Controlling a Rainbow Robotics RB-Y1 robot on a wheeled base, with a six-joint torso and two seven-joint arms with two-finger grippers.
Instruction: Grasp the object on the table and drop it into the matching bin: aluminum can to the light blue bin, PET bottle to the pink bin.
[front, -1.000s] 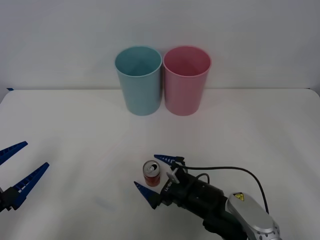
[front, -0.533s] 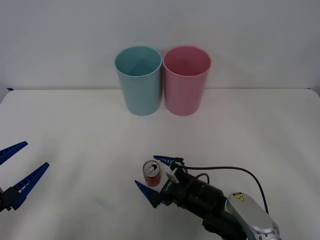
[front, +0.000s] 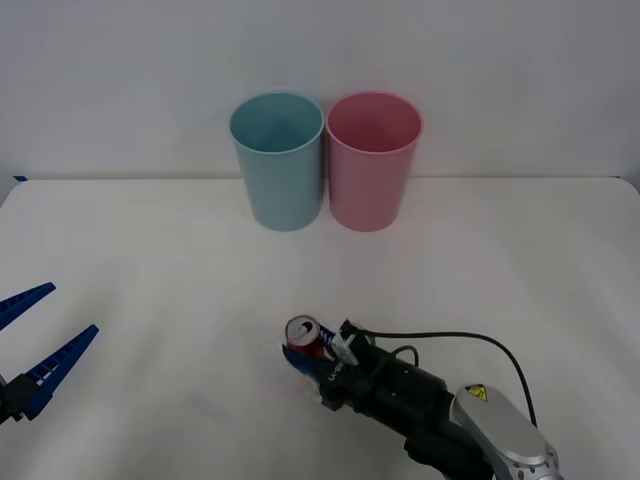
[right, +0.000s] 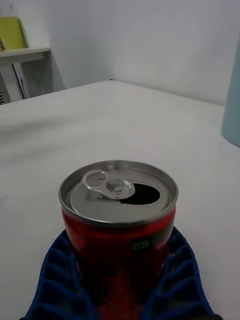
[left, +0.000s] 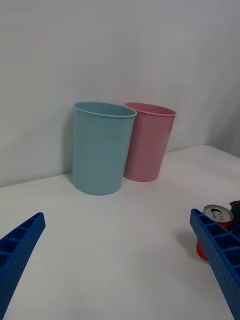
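Pinching the aluminum can (front: 303, 337) between its blue fingers, the right gripper (front: 305, 352) is sitting low over the near middle of the table (front: 150, 250) — the can is tilting slightly, silver top and pull tab facing up. In the right wrist view the fingers (right: 55, 280) are pressing against both sides of the red body. Standing side by side at the far edge, touching, are the light blue bin (front: 278, 160) and the pink bin (front: 373, 160). Hovering at the near left, the left gripper (front: 35, 345) is spread wide — holding nothing.
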